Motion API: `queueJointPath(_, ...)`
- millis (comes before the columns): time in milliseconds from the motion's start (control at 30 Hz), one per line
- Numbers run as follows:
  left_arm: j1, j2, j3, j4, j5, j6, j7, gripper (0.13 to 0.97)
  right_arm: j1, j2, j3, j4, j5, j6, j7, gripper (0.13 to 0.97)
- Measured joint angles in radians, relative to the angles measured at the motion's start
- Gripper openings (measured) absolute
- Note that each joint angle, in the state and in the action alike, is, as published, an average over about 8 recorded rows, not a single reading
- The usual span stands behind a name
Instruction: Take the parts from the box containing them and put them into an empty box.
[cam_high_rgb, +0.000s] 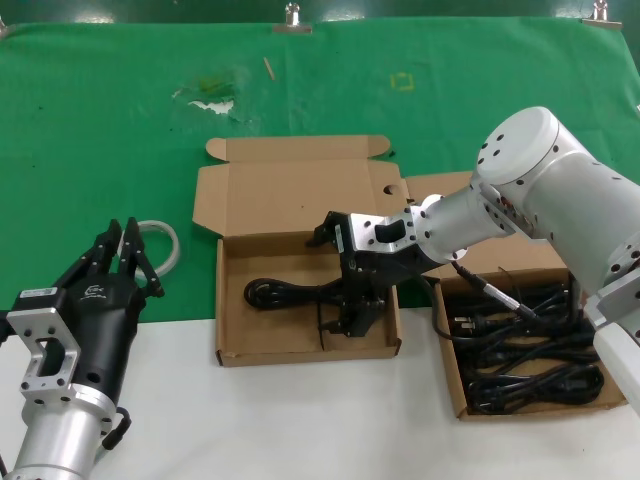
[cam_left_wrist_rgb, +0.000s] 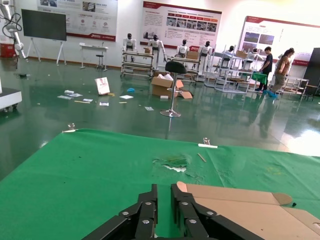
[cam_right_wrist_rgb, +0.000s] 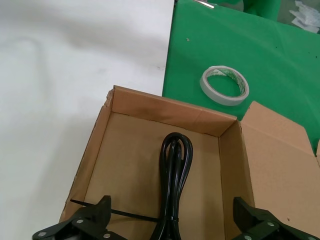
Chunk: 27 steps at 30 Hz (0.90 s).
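Observation:
The middle box (cam_high_rgb: 222, 300), with two rounded tabs on its open lid, holds one black power cord (cam_high_rgb: 290, 292) lying flat on its floor. My right gripper (cam_high_rgb: 352, 318) hangs inside this box, open, its jaws wide on either side of the cord's tied middle without touching it. The right wrist view shows the cord (cam_right_wrist_rgb: 175, 165) between the open gripper (cam_right_wrist_rgb: 171, 205) and the box wall (cam_right_wrist_rgb: 165, 110). The box at the right (cam_high_rgb: 450, 370) holds several bundled black cords (cam_high_rgb: 530, 350). My left gripper (cam_high_rgb: 128, 240) is parked at the left, fingers close together and empty.
A roll of tape (cam_high_rgb: 160, 240) lies on the green cloth behind the left gripper and also shows in the right wrist view (cam_right_wrist_rgb: 225, 85). A black robot cable (cam_high_rgb: 480, 285) hangs over the right box. White table lies in front of the boxes.

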Motion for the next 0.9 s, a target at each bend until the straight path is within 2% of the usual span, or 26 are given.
queueJointPath(100,0.000,0.000,0.000,0.000,0.000,0.000,0.000,0.181,0.000,0.000,0.000,0.000,0.000,0.000,0.000,0.773)
queueJointPath(267,0.000,0.000,0.000,0.000,0.000,0.000,0.000,0.238,0.000,0.000,0.000,0.000,0.000,0.000,0.000,0.865)
queueJointPath(400,0.000,0.000,0.000,0.000,0.000,0.000,0.000,0.272,0.000,0.000,0.000,0.000,0.000,0.000,0.000,0.896)
queueJointPath(567,0.000,0.000,0.000,0.000,0.000,0.000,0.000,0.370,-0.004,0.001,0.002,0.005,0.002,0.003,0.002,0.947)
queueJointPath(700,0.000,0.000,0.000,0.000,0.000,0.000,0.000,0.429,-0.029,0.007,0.013,0.036,0.011,0.022,0.013,0.954)
queueJointPath(900,0.000,0.000,0.000,0.000,0.000,0.000,0.000,0.590,-0.106,0.025,0.049,0.130,0.038,0.082,0.047,0.966)
